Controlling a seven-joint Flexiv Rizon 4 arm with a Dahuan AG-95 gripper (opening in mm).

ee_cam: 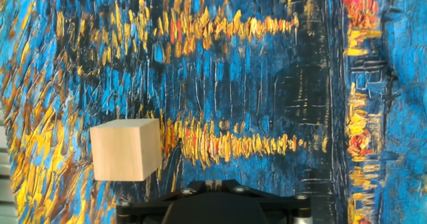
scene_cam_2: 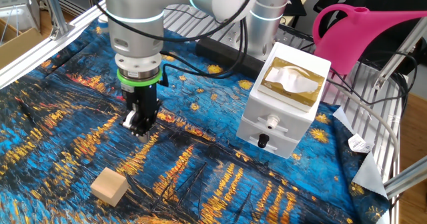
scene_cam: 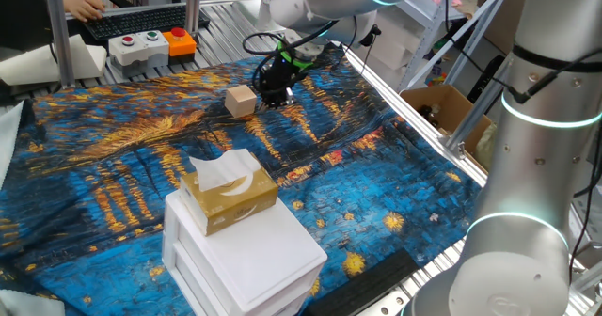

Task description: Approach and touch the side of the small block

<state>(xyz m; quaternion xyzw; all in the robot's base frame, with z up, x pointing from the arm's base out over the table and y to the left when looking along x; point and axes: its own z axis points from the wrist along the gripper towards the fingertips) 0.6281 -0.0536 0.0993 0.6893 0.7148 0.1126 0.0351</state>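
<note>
The small block [scene_cam: 241, 101] is a plain light-tan wooden cube standing on the blue and yellow painted cloth. It also shows in the other fixed view [scene_cam_2: 109, 187] and at the lower left of the hand view [ee_cam: 125, 150]. My gripper [scene_cam: 276, 98] hangs low over the cloth just right of the block, with a small gap between them. In the other fixed view my gripper [scene_cam_2: 138, 127] is behind the block and its fingers are together. In the hand view the fingertips [ee_cam: 213, 182] meet at the bottom edge, right of the block. It holds nothing.
A white drawer unit [scene_cam: 246, 250] with a tan tissue box [scene_cam: 229, 189] on top stands at the near side of the cloth. A button box [scene_cam: 150, 45] and keyboard lie beyond the far edge. A cardboard box [scene_cam: 442, 109] sits off the right side. A pink watering can [scene_cam_2: 353, 31] stands behind the drawers.
</note>
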